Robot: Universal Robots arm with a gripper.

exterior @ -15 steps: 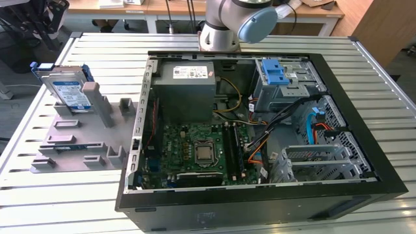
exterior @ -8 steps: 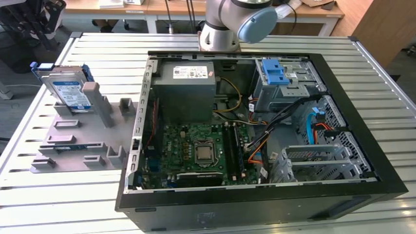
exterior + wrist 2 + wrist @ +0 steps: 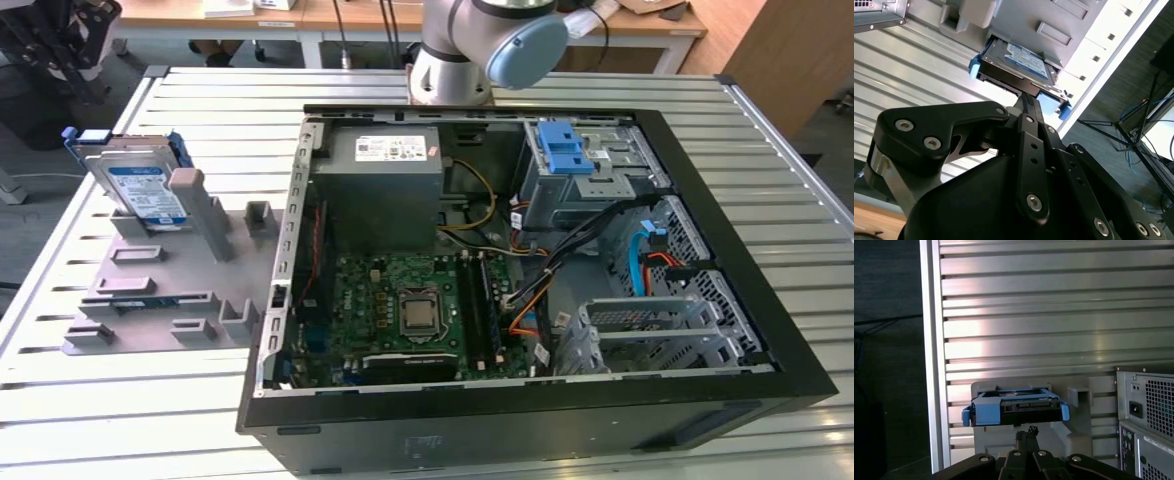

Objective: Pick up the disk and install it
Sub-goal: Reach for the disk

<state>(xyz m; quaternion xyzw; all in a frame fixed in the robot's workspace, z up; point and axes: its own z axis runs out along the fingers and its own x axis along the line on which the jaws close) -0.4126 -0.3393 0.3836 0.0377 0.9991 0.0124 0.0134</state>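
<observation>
My gripper [image 3: 1027, 431] is clenched on nothing, its tips together and aimed at the near edge of the disk [image 3: 1016, 409]. The disk stands on edge in the grey rack [image 3: 147, 300], outside the open computer case [image 3: 534, 425]. For a clean grasp, I judge the jaws should spread wide, centre on the blue frame and come in square.

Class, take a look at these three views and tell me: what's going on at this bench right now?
A robot arm's black end effector, shut and holding nothing, points at the flat silver hard drive in its blue plastic carrier frame. The drive stands upright in a grey plastic fixture on the slatted metal table, to the exterior view's left of the open black computer case. It is not yet picked up or installed.
</observation>
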